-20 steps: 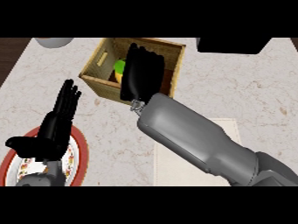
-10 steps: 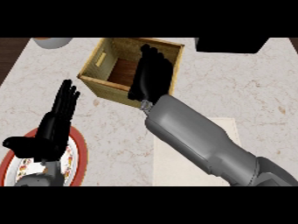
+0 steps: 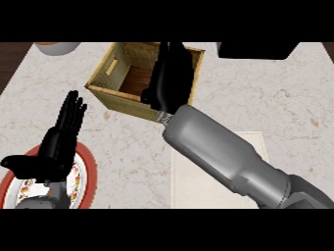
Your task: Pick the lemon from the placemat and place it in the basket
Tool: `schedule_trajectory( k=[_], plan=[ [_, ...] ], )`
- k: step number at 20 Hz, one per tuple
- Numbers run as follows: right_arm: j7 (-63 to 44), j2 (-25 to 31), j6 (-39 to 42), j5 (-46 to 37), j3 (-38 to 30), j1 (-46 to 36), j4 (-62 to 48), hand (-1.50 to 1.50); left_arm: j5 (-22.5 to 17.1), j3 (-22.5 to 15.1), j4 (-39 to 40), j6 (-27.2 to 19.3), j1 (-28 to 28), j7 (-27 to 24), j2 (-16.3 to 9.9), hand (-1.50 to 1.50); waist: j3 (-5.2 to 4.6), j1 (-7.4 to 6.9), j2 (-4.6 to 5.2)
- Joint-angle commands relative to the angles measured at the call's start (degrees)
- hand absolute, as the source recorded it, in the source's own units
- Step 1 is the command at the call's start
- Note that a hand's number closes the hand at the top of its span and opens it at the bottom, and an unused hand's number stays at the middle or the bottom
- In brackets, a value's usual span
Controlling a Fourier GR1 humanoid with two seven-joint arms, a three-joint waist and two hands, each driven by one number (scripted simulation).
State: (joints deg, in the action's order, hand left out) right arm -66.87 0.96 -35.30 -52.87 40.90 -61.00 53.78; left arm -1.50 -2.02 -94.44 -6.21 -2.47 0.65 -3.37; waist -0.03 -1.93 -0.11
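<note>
The right hand (image 3: pixel 168 78) is hanging over the wooden basket (image 3: pixel 108 93) up at twelve o'clock, its grey forearm (image 3: pixel 220 157) running in from five o'clock and crossing the pale placemat (image 3: pixel 191 188) on the way. The fingers are lying straight and pressed together, pointing toward the far rim, and the palm is covering the right half of the basket's opening. Nothing is showing between fingers and thumb.

The lemon is not showing anywhere right now. The open left part of the basket is giving only brown floor and light wooden walls; whatever sits under the hand is hidden, so I cannot say whether the lemon is lying there. The bare part of the placemat, at six o'clock beside the forearm, is carrying no fruit that I can see.

Over at eight o'clock the left hand (image 3: pixel 54 147) is resting open, fingers straight and held side by side pointing up toward eleven, thumb sticking out to the left. It is sitting above a red-rimmed plate (image 3: pixel 88 169), well apart from the basket.

At the far edge, a pale round pot (image 3: pixel 57 47) is peeking in at eleven o'clock and a black block (image 3: pixel 257 50) is standing at one o'clock, just right of the basket, all on the marbled counter (image 3: pixel 278 103).
</note>
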Motion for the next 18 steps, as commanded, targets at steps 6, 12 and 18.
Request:
schedule_trajectory(
  k=[6,12,18],
  plan=[
    [-18.24,-0.91,-1.82,-13.61,-3.58,-1.8,3.63,-1.5,0.75,0.09,-1.93,-1.14,2.5,0.55,0.1,0.0,0.0,1.74,-0.71],
    [-18.38,-0.92,1.8,-21.12,-12.22,-0.5,10.2,-1.5,1.17,0.08,-1.22,-2.3,2.04,0.63,1.11,0.0,0.03,3.7,-1.05],
    [-18.41,-0.92,4.51,-26.23,-12.22,11.09,28.92,-1.5,0.88,1.23,-1.6,-2.13,4.62,-0.97,0.6,0.0,0.08,4.71,-1.41]
  ],
)
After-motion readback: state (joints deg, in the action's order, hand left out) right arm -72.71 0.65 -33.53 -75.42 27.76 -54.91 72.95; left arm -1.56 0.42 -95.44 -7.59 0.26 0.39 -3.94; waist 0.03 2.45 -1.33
